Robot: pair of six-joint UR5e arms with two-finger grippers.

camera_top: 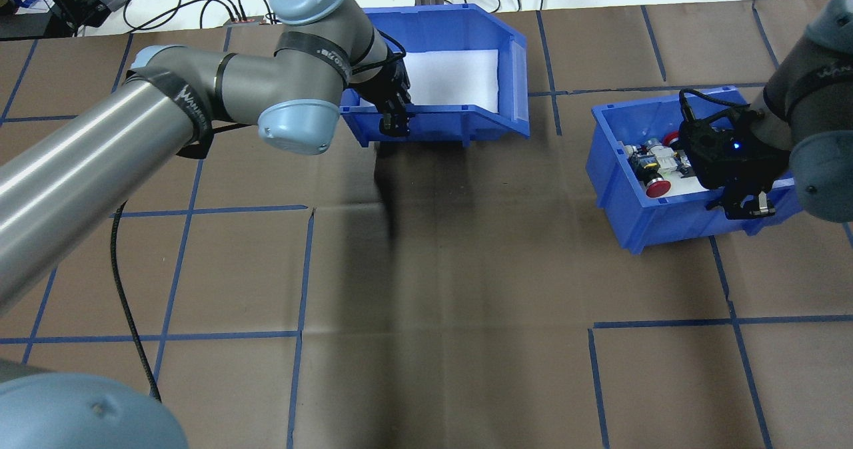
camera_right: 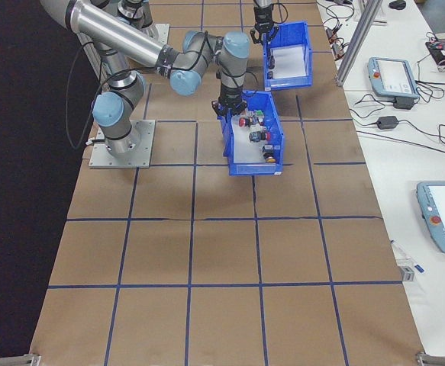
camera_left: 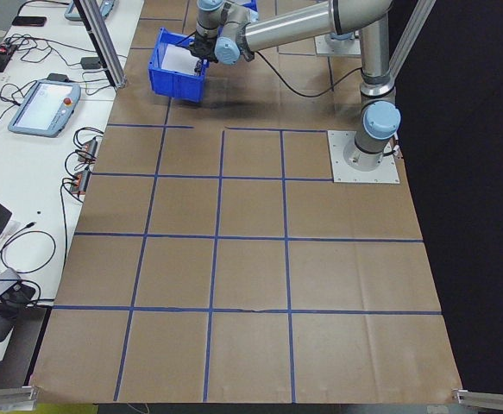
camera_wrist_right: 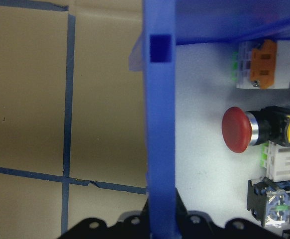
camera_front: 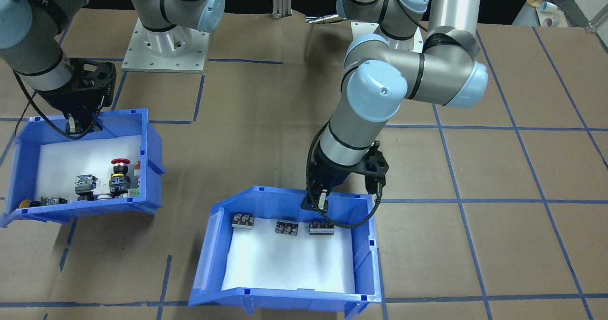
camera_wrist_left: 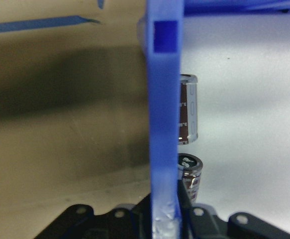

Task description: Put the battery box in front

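Left gripper [camera_front: 319,200] clamped over the front wall of the battery box [camera_front: 285,258], jaws pinching one rim at the table's [camera_top: 466,289] far side, left of centre. Likely risks: box pivoting about that single pinch, tilting, spilling its three small blocks [camera_front: 287,226], or slipping free. Further right, right gripper [camera_top: 745,202] likewise clamped on the switch bin's [camera_top: 633,209] wall; collision possible between the bins.

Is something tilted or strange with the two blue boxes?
Both look tipped: the battery box and the switch bin each rise at the wall held by a pincer, left and right. Nothing spilled.
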